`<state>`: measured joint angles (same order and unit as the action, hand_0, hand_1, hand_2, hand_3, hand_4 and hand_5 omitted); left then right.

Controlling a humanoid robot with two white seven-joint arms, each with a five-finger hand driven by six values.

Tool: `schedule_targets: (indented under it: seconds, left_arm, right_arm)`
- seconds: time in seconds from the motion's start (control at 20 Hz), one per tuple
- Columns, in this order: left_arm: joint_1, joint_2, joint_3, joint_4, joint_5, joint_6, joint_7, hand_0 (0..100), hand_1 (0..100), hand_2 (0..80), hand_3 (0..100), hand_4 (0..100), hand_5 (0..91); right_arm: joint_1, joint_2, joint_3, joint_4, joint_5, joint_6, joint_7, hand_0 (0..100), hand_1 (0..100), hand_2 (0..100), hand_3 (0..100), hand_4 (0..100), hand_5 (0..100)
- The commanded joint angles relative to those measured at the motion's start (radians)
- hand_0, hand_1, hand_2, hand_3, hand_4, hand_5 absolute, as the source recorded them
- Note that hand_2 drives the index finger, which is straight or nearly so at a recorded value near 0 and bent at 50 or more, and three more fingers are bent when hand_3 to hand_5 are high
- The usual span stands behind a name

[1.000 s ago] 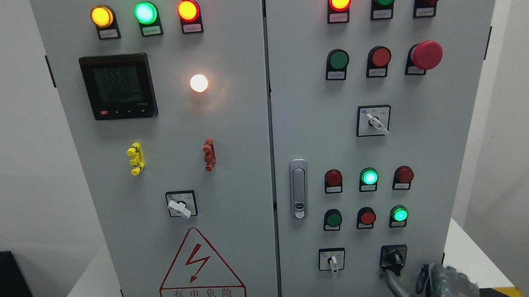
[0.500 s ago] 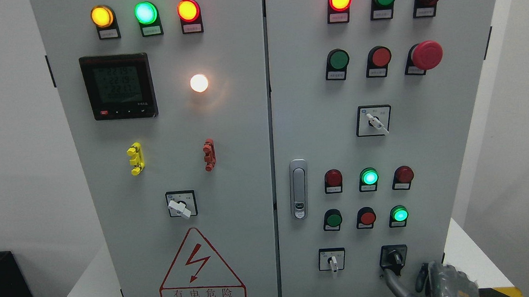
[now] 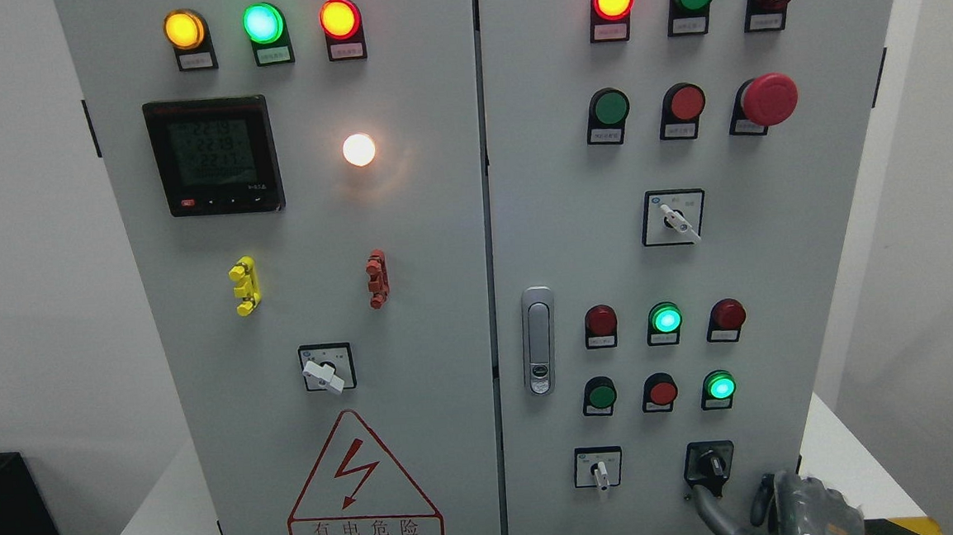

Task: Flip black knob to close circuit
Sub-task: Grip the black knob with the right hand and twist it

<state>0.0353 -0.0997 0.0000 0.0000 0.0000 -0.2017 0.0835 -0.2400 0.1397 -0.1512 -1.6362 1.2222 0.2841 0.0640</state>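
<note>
Low on the right door of the tall grey metal electrical cabinet sat the small black rotary knob on its black square plate, in the bottom row, right of a white-handled selector switch and below a lit round green indicator lamp. Just beneath and to the right of that knob, at the lower right corner of the head view — the grey, mottled right robot hand, one long grey finger stretched up-left with its tip just under the knob's plate, close to it but whether touching could not be told. Not closed around the knob; other fingers bunched near the palm, so grasp or release could not be told for certain. Higher on the same door, a large red mushroom-shaped emergency button. On the left door, a black digital meter with a dim screen, a glowing white round lamp and a red-outlined triangular lightning warning sign.
</note>
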Motion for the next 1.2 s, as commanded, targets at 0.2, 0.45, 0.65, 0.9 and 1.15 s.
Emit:
schedule_targets:
  seconds: [0.2,0.45,0.65,0.9,1.15]
  left_arm:
    - [0.0,0.0,-0.021,0.022,-0.021,0.001,-0.001,12,56,0.0,0,0,0.0]
    - [0.0,0.0,-0.021,0.022,-0.021,0.001,-0.001,12,56,0.0,0,0,0.0]
    - [0.0,0.0,-0.021,0.022,-0.021,0.001,0.001,12,56,0.0,0,0,0.0]
    - [0.0,0.0,-0.021,0.022,-0.021,-0.001,-0.001,12,56,0.0,0,0,0.0]
    - [0.0,0.0,-0.021,0.022,-0.021,-0.001,-0.001,12,56,0.0,0,0,0.0]
  right_arm:
    - [-0.004,0.001,-0.016,0.002,-0.003,-0.002,-0.004,0,14,79,96,80,83]
    - [-0.004,0.001,-0.031,0.001,-0.003,-0.003,-0.003,0,14,79,96,80,83]
    - [-0.005,0.001,-0.041,0.001,-0.003,-0.003,-0.001,0,14,79,96,79,82]
    - [-0.013,0.0,-0.041,0.002,-0.003,-0.003,-0.003,0,14,79,96,79,82]
    - [-0.021,0.0,-0.059,0.004,-0.004,-0.005,-0.003,0,14,79,96,79,82]
